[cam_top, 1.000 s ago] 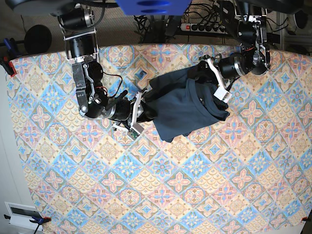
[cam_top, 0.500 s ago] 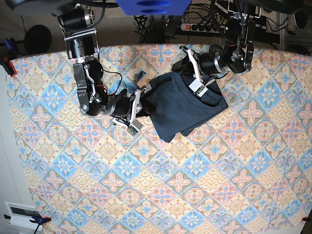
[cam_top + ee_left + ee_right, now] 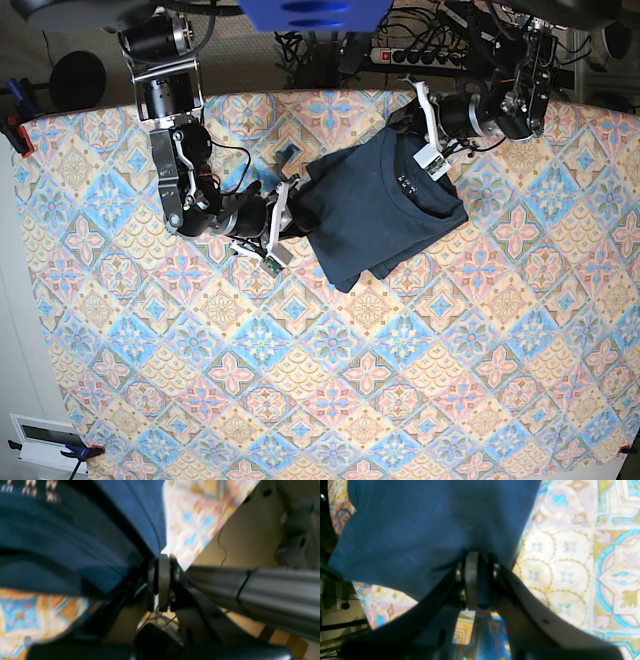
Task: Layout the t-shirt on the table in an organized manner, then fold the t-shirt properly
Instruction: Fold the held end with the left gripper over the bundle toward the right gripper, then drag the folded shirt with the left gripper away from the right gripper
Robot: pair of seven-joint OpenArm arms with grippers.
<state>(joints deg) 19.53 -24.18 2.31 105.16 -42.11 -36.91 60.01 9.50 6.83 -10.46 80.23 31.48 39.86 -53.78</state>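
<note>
The dark navy t-shirt (image 3: 385, 215) lies folded into a compact slanted rectangle on the far middle of the patterned table (image 3: 330, 380), collar and pale label facing up. My right gripper (image 3: 295, 210) is shut on the shirt's left edge. The right wrist view shows blue fabric (image 3: 420, 530) pinched between the fingers of that gripper (image 3: 478, 562). My left gripper (image 3: 420, 140) sits at the shirt's far edge beside the collar. In the blurred left wrist view its jaws (image 3: 162, 557) are pressed together, the shirt (image 3: 62, 542) lying just to their left with its edge pinched between them.
A power strip with cables (image 3: 420, 55) runs behind the table's far edge. Clamps (image 3: 15, 130) hold the cloth at the far left corner.
The left arm laid the raised right part of the shirt down flat, shut its jaws, and pulled back to the far edge by the collar. The right gripper kept its hold and place.
</note>
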